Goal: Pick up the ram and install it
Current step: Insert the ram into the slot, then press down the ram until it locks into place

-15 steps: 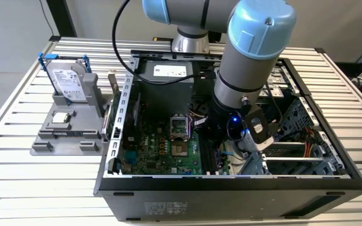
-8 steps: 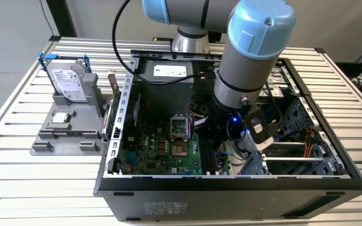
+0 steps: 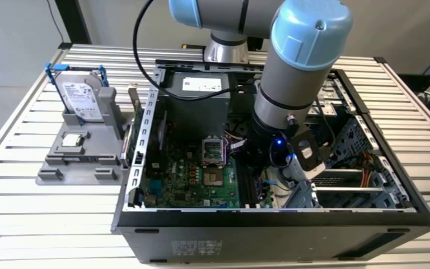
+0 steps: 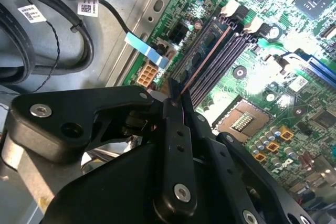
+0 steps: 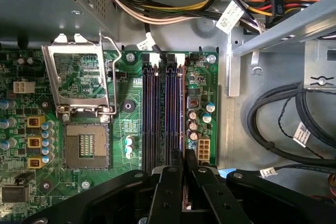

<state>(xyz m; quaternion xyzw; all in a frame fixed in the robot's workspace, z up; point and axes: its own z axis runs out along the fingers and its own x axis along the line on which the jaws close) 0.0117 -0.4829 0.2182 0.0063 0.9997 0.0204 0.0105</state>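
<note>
While the arm (image 3: 297, 73) reaches down into the open computer case (image 3: 275, 216) in the exterior view, we see its gripper (image 3: 263, 162) low over the green motherboard (image 3: 192, 179), close to the long black memory slots. In the second wrist view, the gripper (image 4: 177, 100) has its two black fingers (image 4: 170, 114) pressed close together on the ram (image 4: 202, 61), which we see edge-on as a thin strip. The ram runs along the memory slots (image 4: 223, 56) and sits in line with one of them, but we cannot tell if it is pushed all the way in. In the first wrist view, the fingers (image 5: 176, 174) are squeezed tight at the near end of the memory slots (image 5: 163, 114), and the ram (image 5: 182, 114) shows as a thin line along the slot nearest the small round capacitors (image 5: 193, 127). Beside the slots on the other side, we see the open processor socket (image 5: 86, 145) with its metal frame (image 5: 81, 82) lifted up. Bundles of coloured cables (image 5: 173, 9) run past the far end of the slots. In the exterior view, a grey stand (image 3: 80, 151) sits on the slatted table (image 3: 36, 224) at the exterior view's left of the case, and a hard drive (image 3: 80, 98) stands upright in it.
</note>
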